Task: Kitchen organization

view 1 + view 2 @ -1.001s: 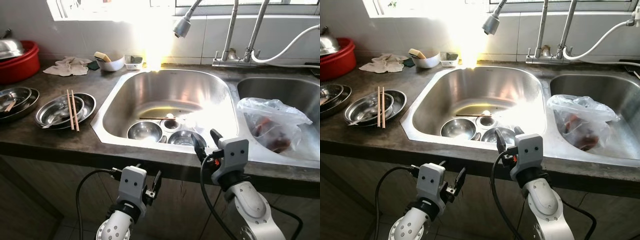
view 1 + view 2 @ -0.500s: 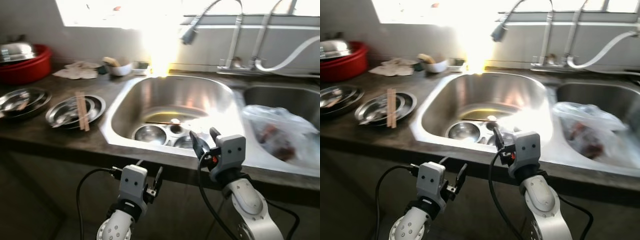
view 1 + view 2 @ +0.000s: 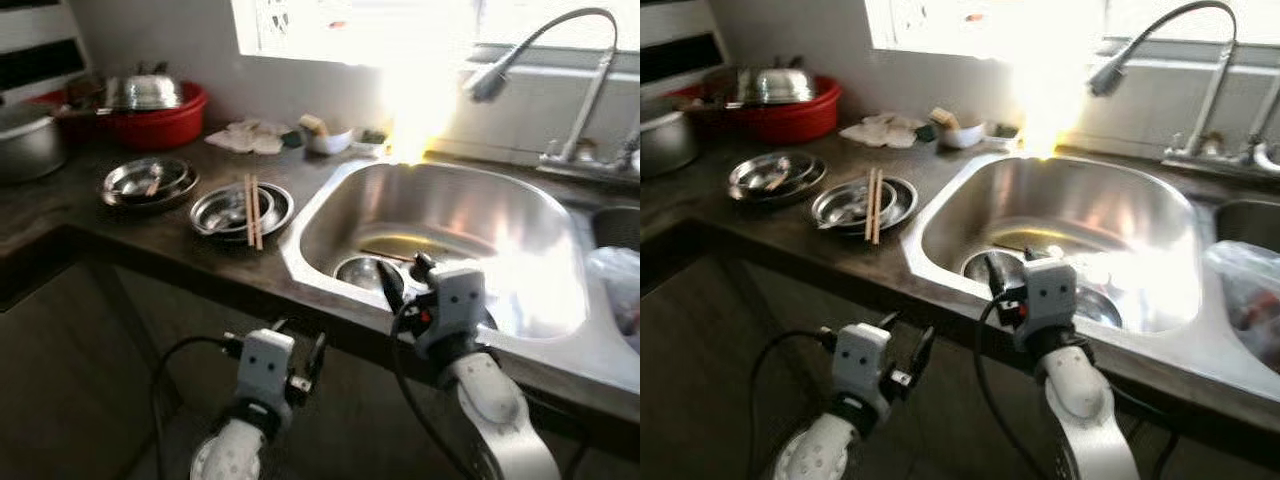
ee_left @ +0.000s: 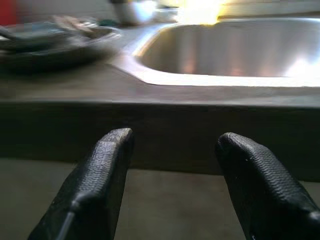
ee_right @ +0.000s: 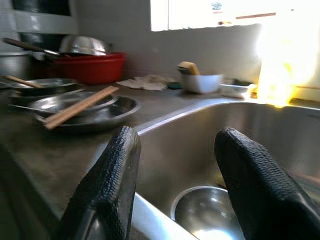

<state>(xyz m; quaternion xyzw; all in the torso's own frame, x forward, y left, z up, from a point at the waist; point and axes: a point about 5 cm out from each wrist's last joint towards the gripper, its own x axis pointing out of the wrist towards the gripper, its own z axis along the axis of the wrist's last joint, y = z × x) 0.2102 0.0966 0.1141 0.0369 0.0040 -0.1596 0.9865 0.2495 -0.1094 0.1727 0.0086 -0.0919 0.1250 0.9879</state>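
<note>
Glare from the window [image 3: 400, 40] washes out the sink [image 3: 330, 200] back rim and the wall behind it. Bag [image 3: 620, 290] cut off by the frame edge, contents unreadable. Right gripper [image 3: 405, 280] covers part of the bowls [image 3: 360, 270] in the basin. Pot [image 3: 25, 140] clipped at the edge. Both eye views soft.

My arms are silver, with boxy grey wrists, looping black cables and textured black fingers [image 5: 112, 190].
</note>
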